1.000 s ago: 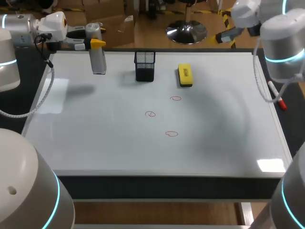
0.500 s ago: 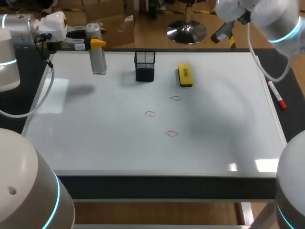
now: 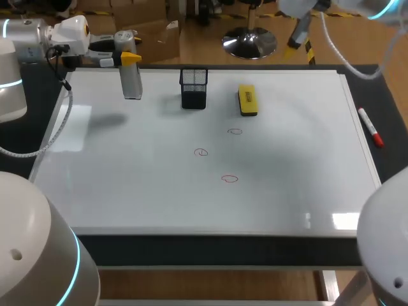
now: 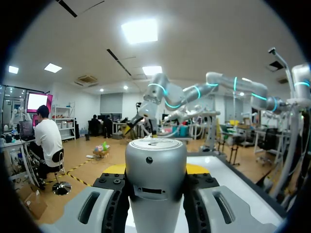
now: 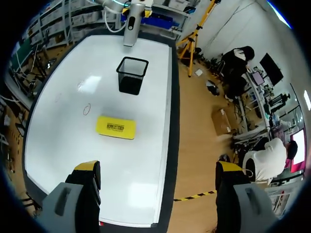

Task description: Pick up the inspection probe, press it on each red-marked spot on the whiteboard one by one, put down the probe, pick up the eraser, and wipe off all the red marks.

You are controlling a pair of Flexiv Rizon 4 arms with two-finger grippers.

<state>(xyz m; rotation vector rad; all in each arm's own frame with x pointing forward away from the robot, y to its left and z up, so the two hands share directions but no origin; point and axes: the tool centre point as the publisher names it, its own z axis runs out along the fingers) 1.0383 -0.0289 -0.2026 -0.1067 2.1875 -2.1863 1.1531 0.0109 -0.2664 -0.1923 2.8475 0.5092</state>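
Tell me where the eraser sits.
In the head view, the eraser lies on the whiteboard near its far edge, just right of the black mesh cup.

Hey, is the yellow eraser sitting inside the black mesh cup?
No, the eraser lies flat on the whiteboard, beside the cup and apart from it.

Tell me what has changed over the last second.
The right arm turned its tool nearly in place near the far right corner of the whiteboard; its right tool is open and empty. The left tool kept hold of the silver cylindrical probe; yellow block eraser, black mesh cup and three red marks stayed put.
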